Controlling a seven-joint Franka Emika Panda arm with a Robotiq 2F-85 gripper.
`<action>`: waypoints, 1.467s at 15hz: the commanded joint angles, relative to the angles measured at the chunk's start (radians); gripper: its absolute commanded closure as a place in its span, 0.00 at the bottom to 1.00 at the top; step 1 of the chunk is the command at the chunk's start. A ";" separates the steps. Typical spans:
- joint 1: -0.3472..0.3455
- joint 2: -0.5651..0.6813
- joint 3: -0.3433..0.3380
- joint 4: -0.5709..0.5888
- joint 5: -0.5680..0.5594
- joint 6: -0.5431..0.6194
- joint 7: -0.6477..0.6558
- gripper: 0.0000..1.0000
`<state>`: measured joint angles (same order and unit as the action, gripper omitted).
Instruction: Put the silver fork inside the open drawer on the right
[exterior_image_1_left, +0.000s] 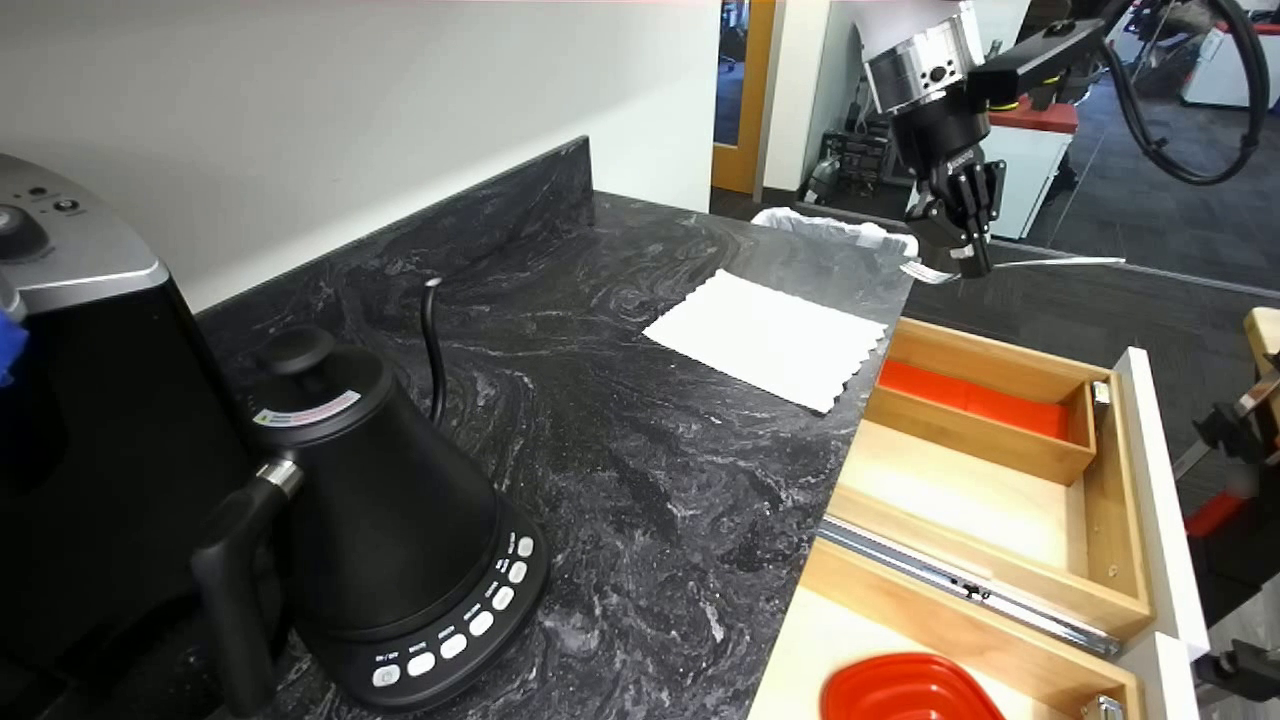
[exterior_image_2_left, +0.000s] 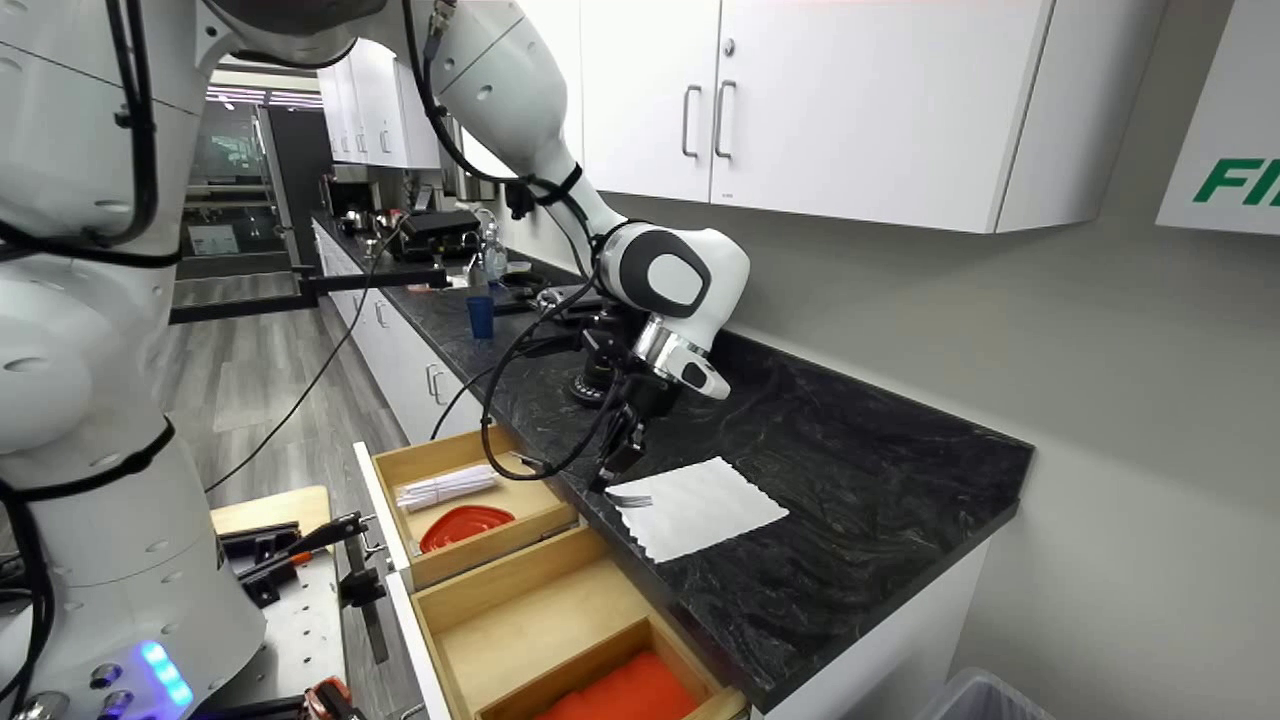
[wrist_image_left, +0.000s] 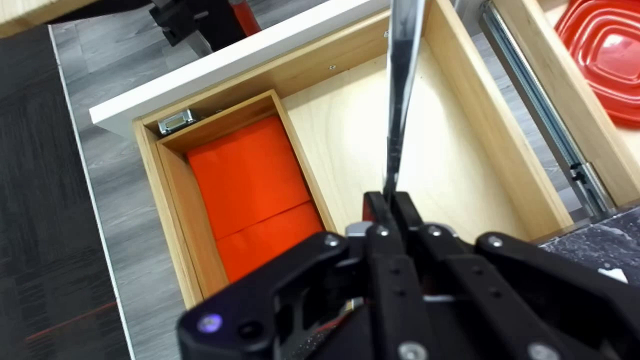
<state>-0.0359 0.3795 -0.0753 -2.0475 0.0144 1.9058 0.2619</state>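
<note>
The silver fork (exterior_image_1_left: 1060, 262) is suspended near the front edge of the marble-patterned countertop (exterior_image_1_left: 620, 520); in the wrist view, its handle overlies the open drawer (wrist_image_left: 450, 150). The gripper (exterior_image_1_left: 975, 268) is clamped on its neck, presumably to keep it level. The scalloped napkin (exterior_image_1_left: 770, 335) lies beside that edge, probably as a cutlery rest.

A dark countertop (exterior_image_1_left: 650, 500) carries napkin (exterior_image_1_left: 770, 340) and kettle (exterior_image_1_left: 400, 520).

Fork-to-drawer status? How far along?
Done: the silver fork is picked up, and the drawer with the orange-red lining stands open.
In hand: the gripper is shut on the fork, holding it in mid-air.
Left: lower it into that drawer and let go; it isn't lying in there yet.
</note>
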 joint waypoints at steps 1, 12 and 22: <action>0.004 0.001 -0.003 0.003 0.001 -0.002 -0.001 0.95; 0.005 0.002 -0.003 0.003 0.001 -0.002 -0.001 0.95; -0.011 0.010 0.002 -0.002 0.040 -0.018 -0.023 0.94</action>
<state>-0.0343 0.3816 -0.0734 -2.0486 0.0188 1.9061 0.2619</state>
